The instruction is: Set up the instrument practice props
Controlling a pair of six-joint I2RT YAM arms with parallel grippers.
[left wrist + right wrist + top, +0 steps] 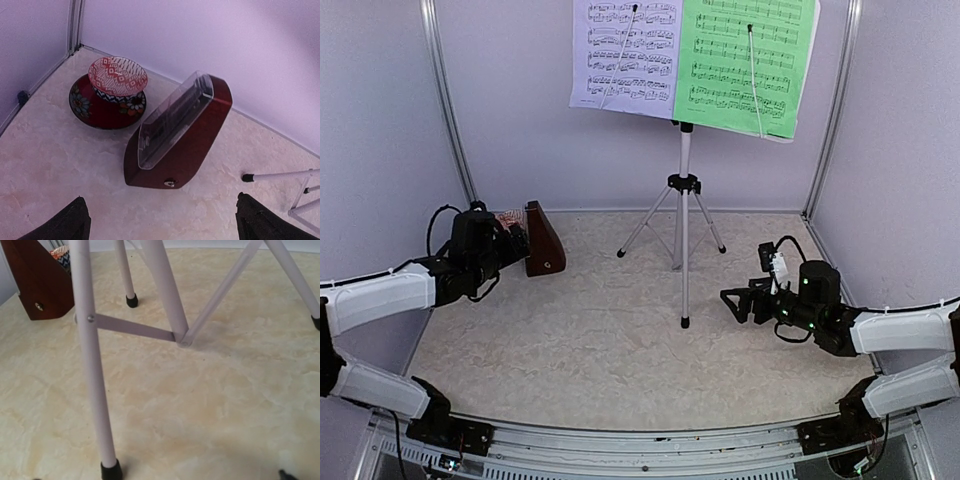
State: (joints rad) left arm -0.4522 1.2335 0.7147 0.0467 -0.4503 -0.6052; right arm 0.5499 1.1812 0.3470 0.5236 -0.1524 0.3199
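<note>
- Music stand (684,190): you'll find it upright, mid-surface (620,330). Silver pole, three legs spread, black rubber feet down.
- Lavender sheet (645,60): sits on the stand's left half, printed staves facing you, with a thin wire arm (621,55) lying across it.
- Green sheet (730,65): just beside it on the right, edges meeting. It hangs a little lower and is crossed by its own wire.
- Metronome (543,240): brown pyramid with a clear front cover, upright at your far left, well apart from the stand.

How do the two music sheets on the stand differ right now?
The lavender sheet sits on the left; the green sheet sits on the right. The green sheet hangs lower than the lavender sheet. Both show printed staves, and a thin wire arm crosses each.
</note>
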